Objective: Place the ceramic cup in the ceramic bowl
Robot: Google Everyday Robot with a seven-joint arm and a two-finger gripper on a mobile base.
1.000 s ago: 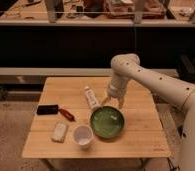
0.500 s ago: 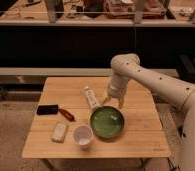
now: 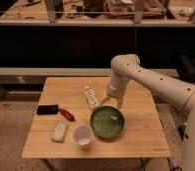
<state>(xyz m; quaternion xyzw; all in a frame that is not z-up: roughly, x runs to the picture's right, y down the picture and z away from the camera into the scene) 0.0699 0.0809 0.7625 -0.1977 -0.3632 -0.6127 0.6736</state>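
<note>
— Nothing moves between the earlier views and this one, so far as we see: arm and objects keep their places.
— Agreed. Where do we record the hand?
— We record the hand (image 3: 112, 102) hanging over the far rim of the ceramic bowl (image 3: 107, 124), its fingers spread and pinching nothing.
— And the ceramic cup?
— We find the ceramic cup (image 3: 83, 135) upright on the worktop (image 3: 141, 136), just beside the bowl's near-left edge and apart from the hand.
— Other items?
— We note a white tube (image 3: 91, 96) behind the bowl, a whitish block (image 3: 59, 132) left of the cup, and a black object (image 3: 47, 109) with a red-handled tool (image 3: 67, 114) beyond.
</note>
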